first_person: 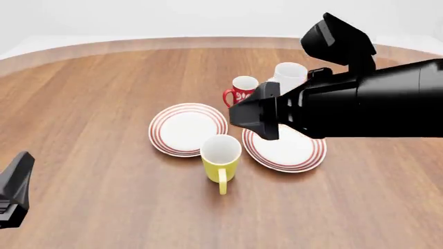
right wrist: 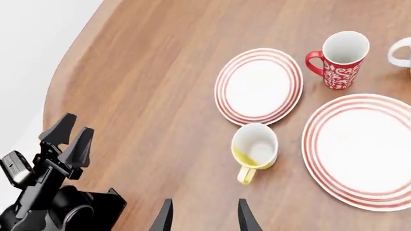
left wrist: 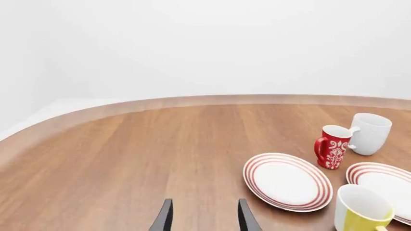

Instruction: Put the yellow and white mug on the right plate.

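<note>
Nearest the camera in the front view, the left claw (first_person: 15, 193) shows only as a dark angular wedge at the edge of the frame; its own wrist view shows two thin black fingertips (left wrist: 165, 217) parted with bare wood between them, so it stands open and empty. The counter (first_person: 90, 104) is smooth brown wood with a long straight grain and a rounded far edge. A little farther in, the yellow and white mug (first_person: 221, 158) stands upright on the wood, a plain cylinder with a glossy wall, white at the top and fading to yellow at the bottom, white inside, its yellow handle turned toward the near side. It sits between the two plates, just beside the rim of each and resting on neither. The left plate (first_person: 188, 128) and the right plate (first_person: 285, 151) are flat white discs ringed with thin red concentric bands; the bulky matte-black right arm (first_person: 360, 101) covers the right plate's far part. The right claw (right wrist: 204, 215) is hidden in the front view, but its wrist camera shows two slim dark fingertips held apart above bare wood, holding nothing. Beyond the plates stands a red mug (first_person: 242, 90) with a white floral pattern, and behind it a taller white mug (first_person: 289, 75), partly cut off by the arm.
</note>
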